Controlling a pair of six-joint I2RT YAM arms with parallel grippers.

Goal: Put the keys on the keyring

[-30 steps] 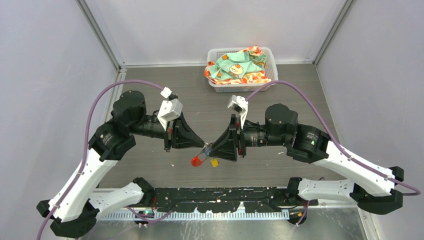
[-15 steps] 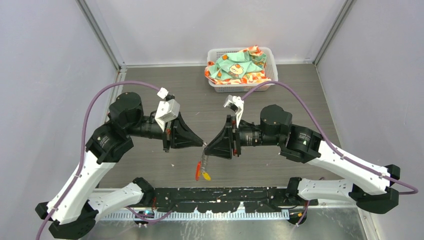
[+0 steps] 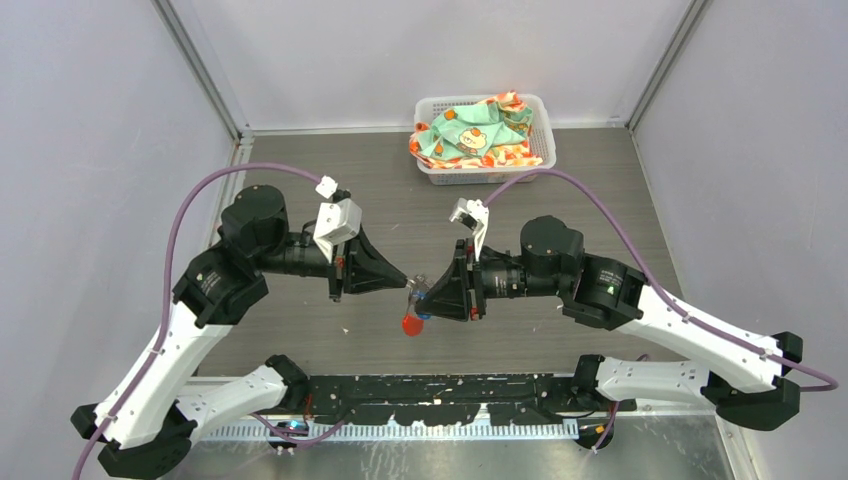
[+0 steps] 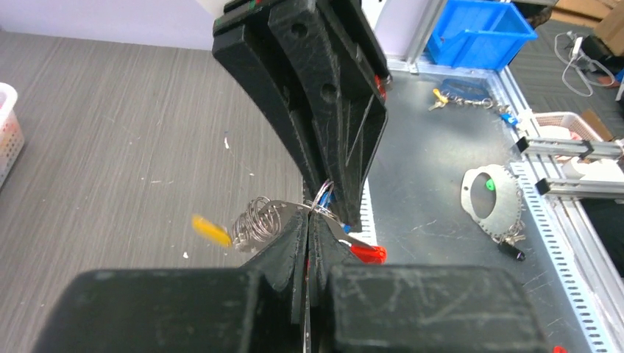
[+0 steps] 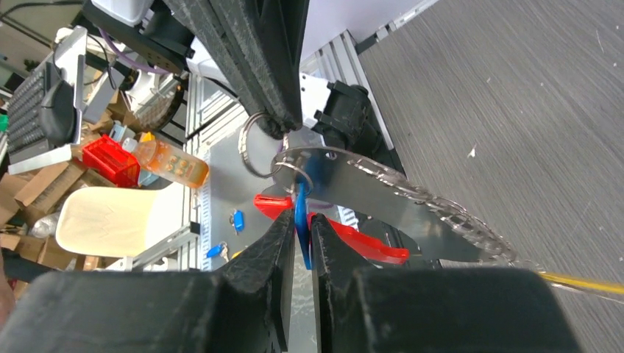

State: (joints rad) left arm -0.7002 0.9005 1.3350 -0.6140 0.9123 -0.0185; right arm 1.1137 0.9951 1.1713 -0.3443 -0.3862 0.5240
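The keyring [image 5: 252, 147] is clamped in the left end effector [image 4: 309, 220]; the blue-tagged key [image 5: 301, 200], pinched by the right end effector [image 5: 300, 224], is aimed lengthwise at it.

Left gripper [image 4: 307, 224] clamped keyring [image 4: 259, 219]; yellow-tagged key [image 4: 210, 230] hung left, blurred; red tag [image 4: 368, 254] right; right gripper [image 4: 332, 193] tip at ring.

Keyring [image 4: 257, 220] midair, red tag [image 3: 410, 325] dangling; blue key [image 5: 301, 224] against it.
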